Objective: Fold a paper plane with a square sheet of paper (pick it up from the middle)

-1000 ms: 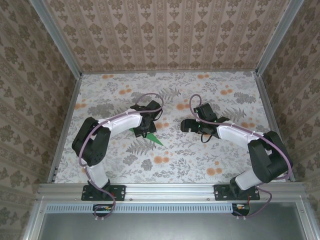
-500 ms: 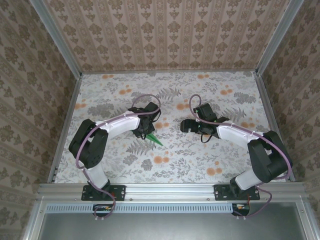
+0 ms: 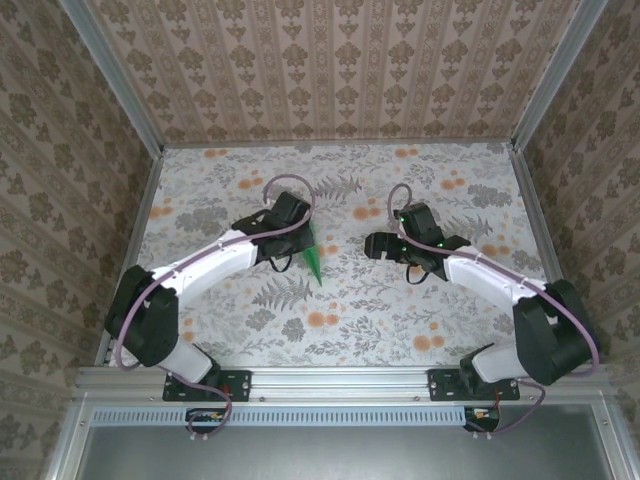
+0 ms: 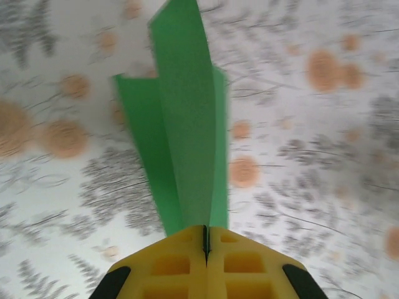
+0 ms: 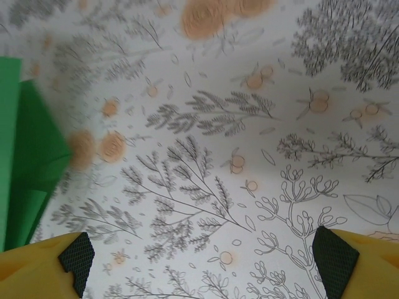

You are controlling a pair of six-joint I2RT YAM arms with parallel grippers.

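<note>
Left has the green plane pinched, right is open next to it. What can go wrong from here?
1. The left gripper pinches the paper plane at its narrow end alone. The rest sticks out unsupported, so it may swing or slip in a fast move.
2. Its folded flaps stand apart on one side, so creases may spring open.
3. The right gripper sits open close to the plane's edge; reaching in could knock it.

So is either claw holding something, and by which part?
The left gripper is shut on the green paper plane, pinching its folded middle at one end. The right gripper is open, holding nothing.
</note>
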